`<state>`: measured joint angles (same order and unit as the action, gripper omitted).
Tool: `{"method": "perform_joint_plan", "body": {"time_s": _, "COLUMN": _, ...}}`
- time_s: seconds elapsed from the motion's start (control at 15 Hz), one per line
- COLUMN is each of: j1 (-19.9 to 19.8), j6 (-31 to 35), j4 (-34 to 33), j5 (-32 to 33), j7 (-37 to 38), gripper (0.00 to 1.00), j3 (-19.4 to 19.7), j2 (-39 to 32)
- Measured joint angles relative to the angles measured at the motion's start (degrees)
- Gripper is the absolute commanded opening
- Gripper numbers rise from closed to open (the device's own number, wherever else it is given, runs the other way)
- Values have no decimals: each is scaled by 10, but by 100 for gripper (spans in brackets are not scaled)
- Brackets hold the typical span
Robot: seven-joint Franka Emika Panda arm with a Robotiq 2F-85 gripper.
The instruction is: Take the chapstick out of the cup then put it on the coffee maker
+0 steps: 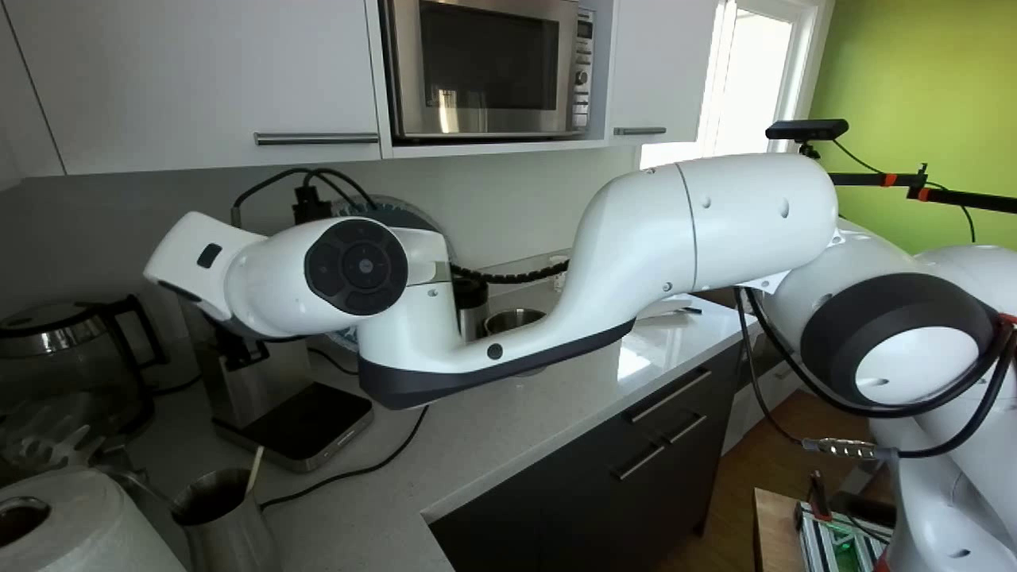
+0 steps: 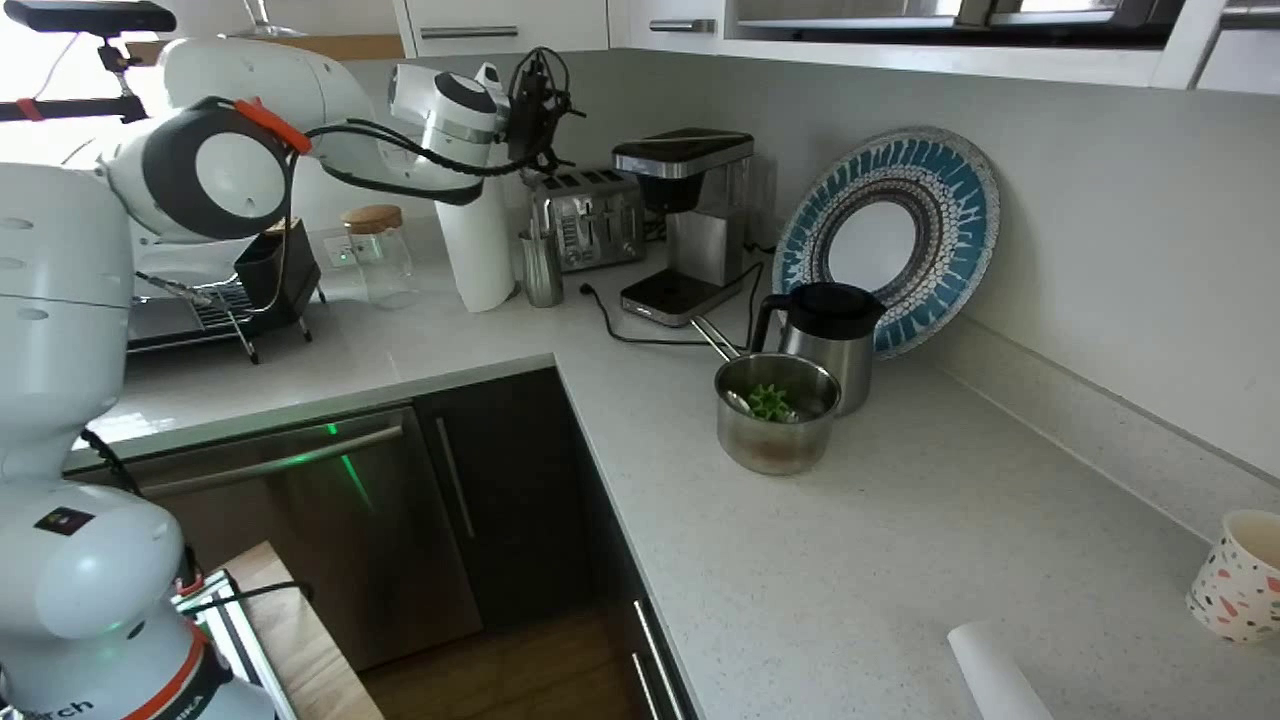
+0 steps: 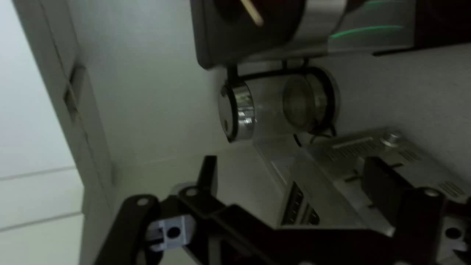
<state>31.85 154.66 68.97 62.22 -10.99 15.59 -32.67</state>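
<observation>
Right now the coffee maker [image 2: 705,245] stands near the back corner of the table [image 2: 1000,520]. With it as the middle of a clock face in an exterior view, the fingers [image 3: 384,191] hang at ten o'clock; the wrist view shows them wide apart, with the kettle [image 3: 278,103] and the toaster [image 2: 592,225] beyond. That toaster stands near the coffee maker at nine o'clock, the paper roll [image 2: 478,245] upright farther out the same way, and the steel tumbler [image 2: 541,272] at eight, a pale stick [image 1: 255,470] leaning in it. A patterned plate [image 2: 880,243] leans on the wall [image 2: 1100,250] at three. At five sits the pot [image 2: 770,445] with something green [image 2: 770,402] inside, just beside the jug [image 2: 845,360], which stands on the line from the coffee maker to the spotted cup [image 2: 1228,585], well out at four o'clock. Where the chapstick is, I cannot tell. A black cord [image 2: 650,341] trails at seven. In an exterior view the arm [image 1: 636,230] crosses before the coffee maker, hiding most of its upper part.
</observation>
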Motion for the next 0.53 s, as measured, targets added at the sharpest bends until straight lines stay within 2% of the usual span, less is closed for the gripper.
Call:
{"method": "perform_joint_plan", "body": {"time_s": 0.13, "j1": -35, "j6": -26, "j4": 2, "j5": -25, "j7": -72, "gripper": 100, "j3": -84, "j2": 0}}
{"method": "perform_joint_plan", "body": {"time_s": 0.27, "j1": -53, "j6": -85, "j4": 10, "j5": -46, "j7": -135, "gripper": 100, "j3": -147, "j2": 6}}
{"method": "perform_joint_plan", "body": {"time_s": 0.53, "j1": -22, "j6": -247, "j4": 59, "j5": -58, "j7": -164, "gripper": 100, "j3": -174, "j2": 56}}
